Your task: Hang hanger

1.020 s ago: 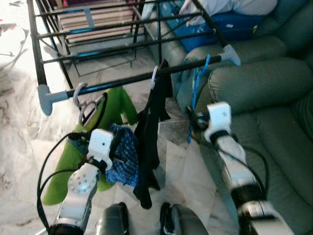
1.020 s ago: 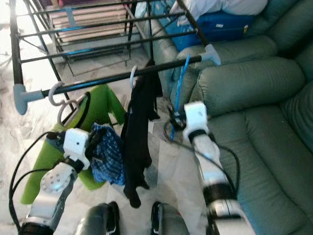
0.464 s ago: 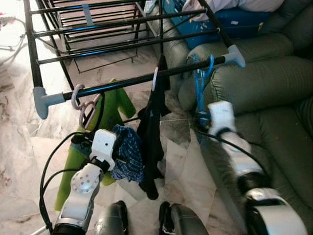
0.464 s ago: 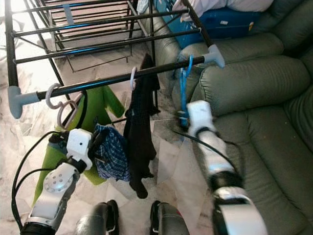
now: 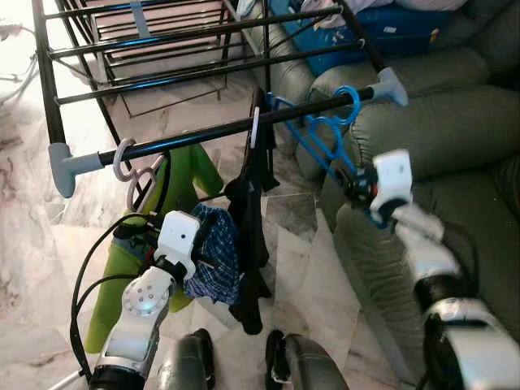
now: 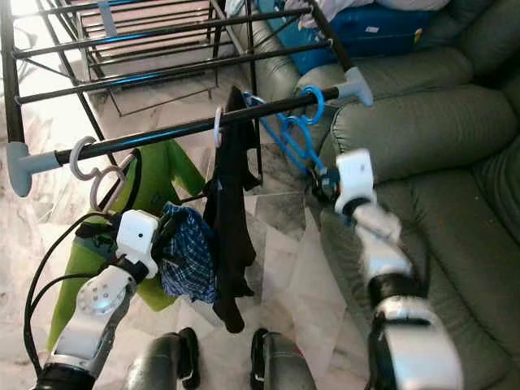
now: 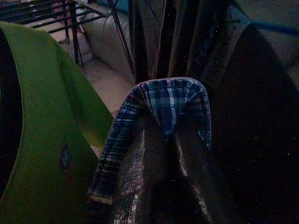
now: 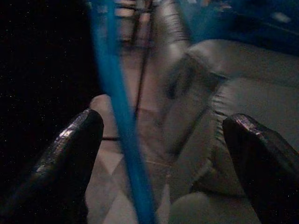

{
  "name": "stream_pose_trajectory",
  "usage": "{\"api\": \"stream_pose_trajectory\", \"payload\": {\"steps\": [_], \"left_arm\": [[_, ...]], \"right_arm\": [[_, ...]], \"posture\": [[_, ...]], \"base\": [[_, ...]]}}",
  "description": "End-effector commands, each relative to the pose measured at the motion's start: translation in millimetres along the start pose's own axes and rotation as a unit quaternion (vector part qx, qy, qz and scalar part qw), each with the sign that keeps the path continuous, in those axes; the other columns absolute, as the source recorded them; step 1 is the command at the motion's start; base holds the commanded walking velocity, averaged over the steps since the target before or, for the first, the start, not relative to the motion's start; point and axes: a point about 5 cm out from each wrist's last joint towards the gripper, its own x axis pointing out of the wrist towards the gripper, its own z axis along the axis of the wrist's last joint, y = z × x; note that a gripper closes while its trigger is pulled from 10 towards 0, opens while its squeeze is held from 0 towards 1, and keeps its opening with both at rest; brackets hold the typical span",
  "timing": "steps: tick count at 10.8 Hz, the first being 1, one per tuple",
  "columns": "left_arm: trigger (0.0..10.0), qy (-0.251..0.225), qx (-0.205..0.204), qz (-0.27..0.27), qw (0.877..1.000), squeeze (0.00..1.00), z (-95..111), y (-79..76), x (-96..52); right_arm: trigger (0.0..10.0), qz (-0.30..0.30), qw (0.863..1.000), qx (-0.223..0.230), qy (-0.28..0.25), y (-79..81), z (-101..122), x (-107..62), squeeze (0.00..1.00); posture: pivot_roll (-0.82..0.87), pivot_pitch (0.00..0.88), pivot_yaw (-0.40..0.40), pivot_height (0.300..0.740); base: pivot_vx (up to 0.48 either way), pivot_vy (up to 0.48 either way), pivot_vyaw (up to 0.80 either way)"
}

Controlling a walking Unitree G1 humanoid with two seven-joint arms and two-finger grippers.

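1. Marble floor tiles (image 5: 32, 203) run under a black drying rack (image 5: 203, 134), with a grey-green sofa (image 5: 455, 130) along the robot's right side.
2. On the rack's front rail, a blue hanger (image 5: 325, 134) has its hook looped over the bar close to the grey end cap (image 5: 390, 85); its frame slants down toward the right claw (image 5: 357, 188).
3. A dark garment (image 5: 252, 211) on a white hook hangs from the same rail, just left of the blue hanger, and two pale hooks (image 5: 130, 166) carrying a green shirt (image 5: 122, 268) sit near the rail's left end.
4. In the right wrist view, the right claw's fingers (image 8: 70, 154) stand spread, with the hanger's blue bar (image 8: 119, 121) passing between them near one finger, apparently untouched.
5. Judging from this, the hanging looks nearly done: the next move calls for drawing the right claw clear without snagging the frame.
6. Bent at the elbow, the right arm (image 5: 418, 252) reaches up and inward from over the sofa.
7. Held low in front, the left claw (image 7: 163, 135) pinches a fold of blue plaid cloth (image 5: 215, 256).
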Motion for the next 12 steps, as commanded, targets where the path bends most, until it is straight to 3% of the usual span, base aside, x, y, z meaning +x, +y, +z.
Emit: {"api": "stream_pose_trajectory", "payload": {"steps": [1,3,4,5,8,12], "left_arm": [[10.0,0.012,0.001,-0.003,1.0,0.0,-4.6,-2.5,-3.6],[10.0,0.014,0.002,-0.004,1.0,0.0,-5.0,-4.3,-2.6],[10.0,0.014,0.003,-0.003,1.0,0.0,-5.0,-5.2,-1.6],[10.0,0.016,0.004,-0.002,1.0,0.0,-5.4,-5.8,-1.7],[10.0,0.022,0.001,-0.009,1.0,0.0,-8.4,-9.9,-4.1],[10.0,0.027,0.003,-0.023,0.999,0.0,-9.4,-14.9,-1.8]], "right_arm": [[10.0,0.027,0.999,-0.011,0.019,-4.6,-4.0,-1.9,0.0],[10.0,0.083,0.994,-0.054,0.05,-11.4,3.2,3.5,0.0],[3.6,0.124,0.986,-0.078,0.079,-15.3,8.1,5.9,0.0],[0.0,0.151,0.979,-0.096,0.096,-19.0,11.8,6.3,0.0],[0.0,0.178,0.971,-0.122,0.107,-27.6,22.9,6.2,0.0],[0.0,0.18,0.971,-0.118,0.107,-42.5,28.2,0.2,0.0]], "posture": [[0.01,0.227,-0.063,0.74],[0.02,0.227,-0.07,0.74],[0.02,0.225,-0.079,0.74],[0.03,0.225,-0.082,0.74],[0.02,0.23,-0.086,0.74],[0.0,0.235,-0.078,0.74]], "base": [[0.0,0.0,0.0],[0.0,0.0,0.0],[0.0,0.0,0.0],[0.0,0.0,0.0],[0.0,0.0,0.0],[0.0,0.0,0.0]]}}
